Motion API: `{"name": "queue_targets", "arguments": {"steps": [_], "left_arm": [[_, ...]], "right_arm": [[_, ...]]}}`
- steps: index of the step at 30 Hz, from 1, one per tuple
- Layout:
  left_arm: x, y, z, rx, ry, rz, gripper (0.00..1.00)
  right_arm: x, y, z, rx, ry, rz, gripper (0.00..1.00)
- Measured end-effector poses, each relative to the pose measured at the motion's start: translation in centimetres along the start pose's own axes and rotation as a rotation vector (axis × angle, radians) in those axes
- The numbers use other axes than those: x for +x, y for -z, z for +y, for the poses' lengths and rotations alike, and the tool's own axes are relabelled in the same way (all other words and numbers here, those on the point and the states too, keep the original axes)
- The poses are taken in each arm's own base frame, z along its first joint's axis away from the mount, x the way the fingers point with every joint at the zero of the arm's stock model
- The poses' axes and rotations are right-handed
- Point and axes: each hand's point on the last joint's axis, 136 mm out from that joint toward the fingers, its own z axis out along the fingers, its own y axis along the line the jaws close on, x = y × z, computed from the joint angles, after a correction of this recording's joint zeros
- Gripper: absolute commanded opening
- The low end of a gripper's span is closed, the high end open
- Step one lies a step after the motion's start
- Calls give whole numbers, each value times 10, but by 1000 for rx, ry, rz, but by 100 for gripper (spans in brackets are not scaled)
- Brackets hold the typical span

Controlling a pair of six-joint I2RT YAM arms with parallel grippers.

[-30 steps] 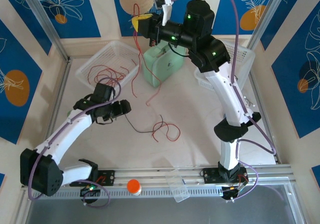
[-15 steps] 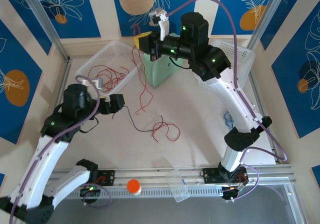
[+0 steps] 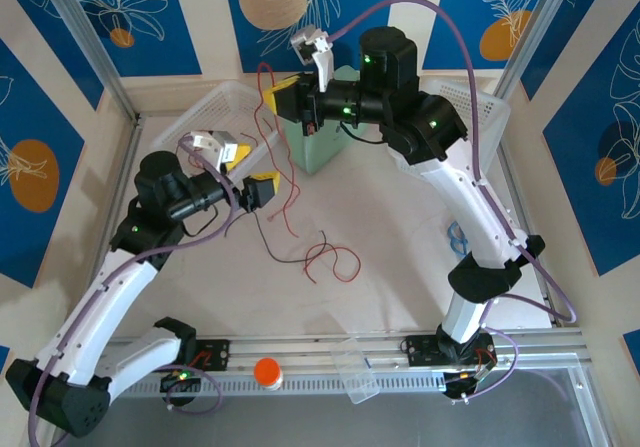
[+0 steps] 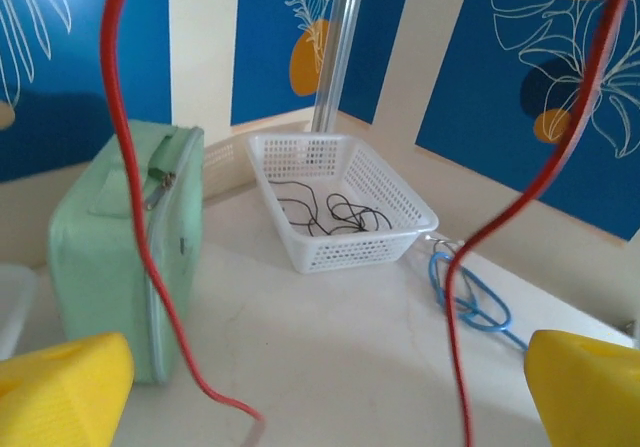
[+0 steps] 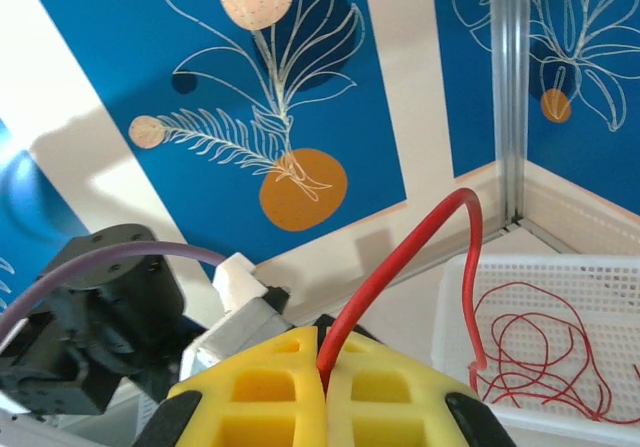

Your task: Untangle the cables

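Note:
My right gripper (image 3: pixel 287 97) is raised at the back, over the green case, and is shut on a red cable (image 3: pixel 259 87). In the right wrist view the cable (image 5: pixel 420 237) arches out from between the closed yellow pads (image 5: pixel 275 397). It hangs down to the table. My left gripper (image 3: pixel 248 168) stands open beside that hanging cable. In the left wrist view two red strands (image 4: pixel 140 227) drop between its wide-apart yellow fingertips (image 4: pixel 65 387), touching neither. A red and a black cable (image 3: pixel 325 257) lie tangled mid-table.
A white basket (image 3: pixel 180 132) at the back left holds red cables (image 5: pixel 520 367). A second basket (image 4: pixel 405 202) at the back right holds black cables (image 4: pixel 335 210). A green case (image 3: pixel 320 137) stands between them. A blue stethoscope (image 3: pixel 457 235) lies right; an orange lid (image 3: pixel 267 371) and a clear cup (image 3: pixel 355 369) sit on the front rail.
My left arm has risen and swung right to the hanging red cable, its gripper opening fully. The right gripper has shifted slightly toward the front with the cable, whose lower end swung.

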Motion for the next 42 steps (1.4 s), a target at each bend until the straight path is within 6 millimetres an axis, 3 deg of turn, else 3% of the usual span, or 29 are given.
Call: {"name": "queue_targets", "arguments": {"steps": [10,16,21,28,32,34,38,39,40,42], "left_arm": [[-33,-21,-19,179,-240,-11,100],[-21,-24,-43,364,-194,30,100],[-27,-17,-59,464,-147,11,100],[-34,-12,-75,504,-92,-29,100],[-37,-20,-74,445,-63,-34,97],[-39,-24,-69,399,-41,-33,84],[-54,-28,-60,310,-12,-53,30],[-59,-28,-58,294,-7,-60,11],[-64,-29,-57,281,-2,-64,0],[-73,-32,-52,245,9,-64,0]], "right_arm": [[9,1,11,-63,30,40,0],[10,2,15,-87,46,45,0],[10,2,16,-92,46,45,0],[8,-6,11,-89,32,28,0],[4,-13,9,-93,3,8,0],[1,-14,9,-98,-9,-5,0],[-1,-18,11,-104,-28,-29,0],[0,-19,9,-101,-36,-32,0],[1,-19,9,-98,-42,-33,0],[0,-20,6,-87,-51,-45,0]]}}
